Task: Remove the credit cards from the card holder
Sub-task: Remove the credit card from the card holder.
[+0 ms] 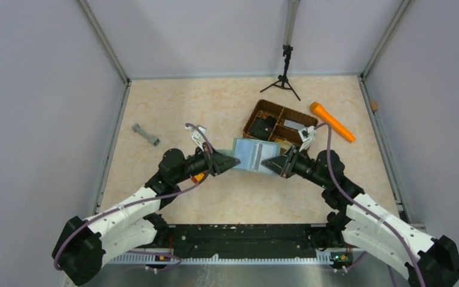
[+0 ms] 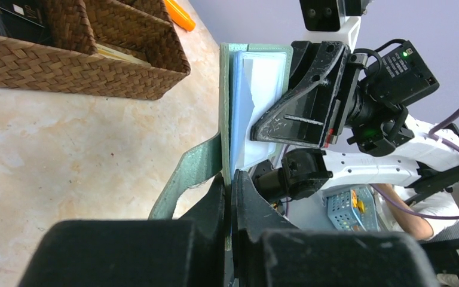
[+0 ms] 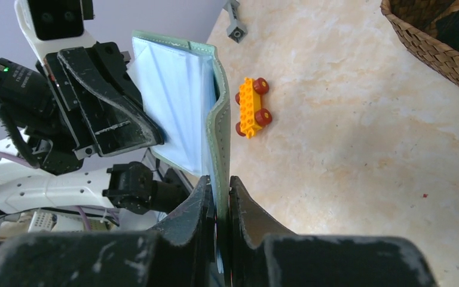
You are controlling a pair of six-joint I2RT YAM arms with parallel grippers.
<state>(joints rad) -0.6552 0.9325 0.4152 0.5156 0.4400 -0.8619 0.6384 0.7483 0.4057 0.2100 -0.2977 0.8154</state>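
Sage-green and flat, a folding card holder (image 1: 255, 154) is held spread open between the two arms in the overhead view, just in front of a brown woven divided basket (image 1: 263, 104). The left fingers (image 1: 227, 161) pinch its left edge and the right fingers (image 1: 273, 162) pinch its right edge, each pair clamped tight on it. Both black-and-white arms reach forward from the near edge, elbows out, wrists turned inward to face each other. The desk (image 1: 215, 107) is beige and marbled. A smooth orange cylinder (image 1: 331, 121) lies right of the basket, a small grey dumbbell-shaped part (image 1: 146, 134) lies well to the left, and a thin black tripod (image 1: 285, 75) stands at the back.

From the left wrist, the left fingers (image 2: 221, 191) are black and closed to a thin slit on the near edge of the card holder (image 2: 225, 89). The holder stands on edge, green cover towards the basket (image 2: 95, 72), pale blue-white lining towards the right arm. The scuffed black right fingers (image 2: 275, 119) lie against that pale face at the far end.

From the right wrist, the right fingers (image 3: 210, 194) are clamped on the near edge of the card holder (image 3: 218, 119), almost no gap between them. The pale lining faces the left fingers (image 3: 113, 113), which hold the far edge. A yellow studded toy brick with red wheels (image 3: 251, 107) lies on the desk (image 3: 346, 149) beside the holder. A corner of the basket (image 3: 430, 48) shows at top right.
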